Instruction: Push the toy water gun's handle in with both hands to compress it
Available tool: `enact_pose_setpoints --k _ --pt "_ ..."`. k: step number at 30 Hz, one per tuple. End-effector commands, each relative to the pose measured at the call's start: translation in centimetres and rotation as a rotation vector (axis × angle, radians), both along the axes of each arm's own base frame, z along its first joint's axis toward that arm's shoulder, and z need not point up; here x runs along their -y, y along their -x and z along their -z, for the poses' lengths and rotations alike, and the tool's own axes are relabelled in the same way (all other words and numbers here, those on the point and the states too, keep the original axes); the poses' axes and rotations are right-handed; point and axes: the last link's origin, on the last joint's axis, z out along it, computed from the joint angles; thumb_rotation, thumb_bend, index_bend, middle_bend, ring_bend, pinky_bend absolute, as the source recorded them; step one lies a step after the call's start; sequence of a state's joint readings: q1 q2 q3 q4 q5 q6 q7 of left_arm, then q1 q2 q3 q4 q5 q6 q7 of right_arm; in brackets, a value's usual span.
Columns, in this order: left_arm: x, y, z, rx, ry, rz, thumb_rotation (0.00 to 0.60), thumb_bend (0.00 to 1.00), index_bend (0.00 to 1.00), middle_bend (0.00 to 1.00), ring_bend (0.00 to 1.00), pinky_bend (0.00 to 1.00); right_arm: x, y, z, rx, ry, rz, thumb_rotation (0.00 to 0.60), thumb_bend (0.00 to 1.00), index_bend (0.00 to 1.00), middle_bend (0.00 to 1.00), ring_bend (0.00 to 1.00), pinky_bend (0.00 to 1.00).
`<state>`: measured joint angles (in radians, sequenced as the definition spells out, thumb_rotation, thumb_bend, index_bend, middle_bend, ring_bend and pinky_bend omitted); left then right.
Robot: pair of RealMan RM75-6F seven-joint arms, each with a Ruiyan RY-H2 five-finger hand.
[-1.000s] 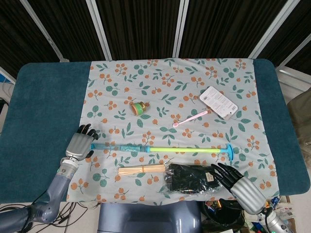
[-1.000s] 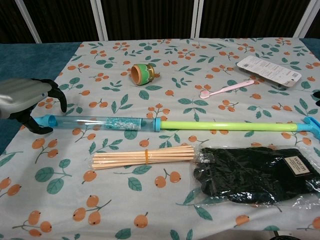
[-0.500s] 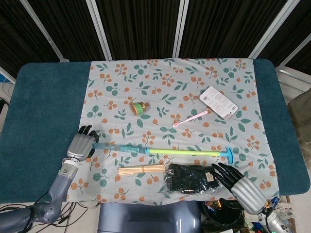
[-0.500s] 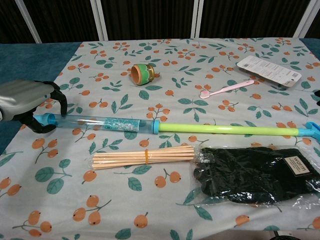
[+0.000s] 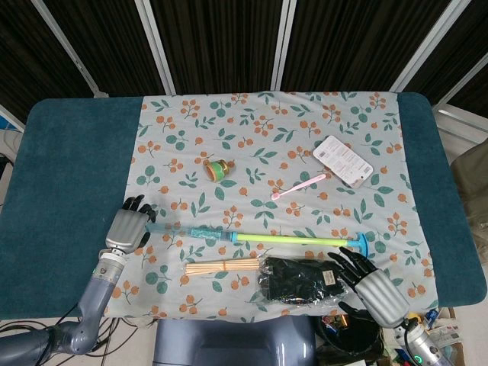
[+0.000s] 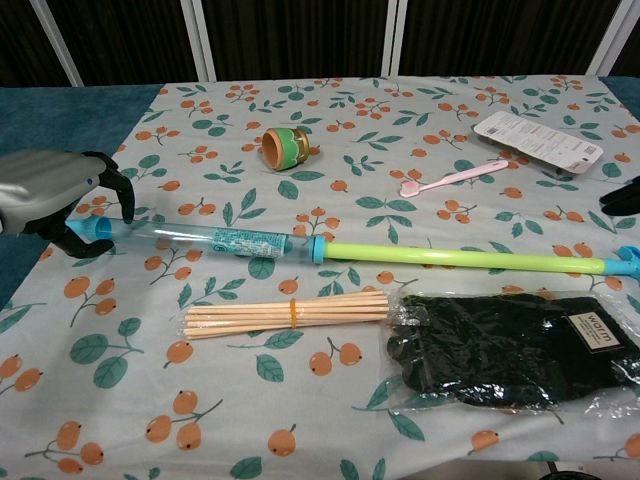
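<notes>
The toy water gun [image 5: 255, 238] lies across the flowered cloth: a clear blue barrel [image 6: 215, 240] on the left, a green rod [image 6: 460, 258], and a blue T-handle [image 5: 361, 245] on the right, still pulled far out. My left hand [image 6: 50, 195] curls around the barrel's open end and holds it. My right hand [image 5: 370, 286] hovers at the front right, fingers spread and empty, their tips just short of the T-handle. In the chest view only its dark fingertips [image 6: 625, 195] show, at the right edge.
A banded bundle of wooden sticks [image 6: 290, 312] and black gloves in a plastic bag [image 6: 510, 350] lie just in front of the gun. Behind it are a brown-and-green cap [image 6: 285, 147], a pink toothbrush [image 6: 455, 177] and a white card pack [image 6: 540, 140].
The gun has swung slightly, barrel end further back and handle end nearer the front. My right hand has moved slightly toward the T-handle, and its fingertips now show more in the chest view.
</notes>
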<state>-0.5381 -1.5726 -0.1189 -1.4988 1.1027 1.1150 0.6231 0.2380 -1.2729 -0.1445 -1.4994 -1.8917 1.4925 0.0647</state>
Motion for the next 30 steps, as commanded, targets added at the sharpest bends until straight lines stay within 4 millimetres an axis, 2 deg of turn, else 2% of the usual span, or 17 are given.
enact_pose_setpoints --k 1,7,15,22,30 --pt "0.1 -0.7 -0.2 0.011 -0.01 -0.002 0.6 0.43 0.57 0.31 0.08 0.14 2.4 -1.9 1.3 -0.037 0.009 0.038 0.6 0.13 0.15 0.09 0.02 0.15" --pt "0.4 -1.3 -0.4 0.016 -0.01 -0.012 0.6 0.43 0.57 0.31 0.08 0.14 5.6 -4.0 3.1 -0.078 0.023 0.07 0.6 0.15 0.16 0.1 0.02 0.15" --pt "0.4 -1.6 -1.0 0.016 -0.026 -0.028 0.6 0.43 0.57 0.31 0.08 0.14 9.2 -6.2 4.2 -0.099 0.058 0.109 0.6 0.17 0.22 0.11 0.03 0.15" --pt "0.5 -2.0 -1.5 0.022 -0.049 -0.041 0.6 0.43 0.57 0.31 0.08 0.14 10.9 -6.4 5.0 -0.146 0.057 0.235 0.6 0.18 0.26 0.12 0.03 0.15" --pt "0.6 -1.9 -2.2 0.024 -0.068 -0.05 0.6 0.43 0.58 0.31 0.08 0.14 11.3 -5.3 5.9 -0.215 0.07 0.32 0.6 0.19 0.3 0.12 0.03 0.15"
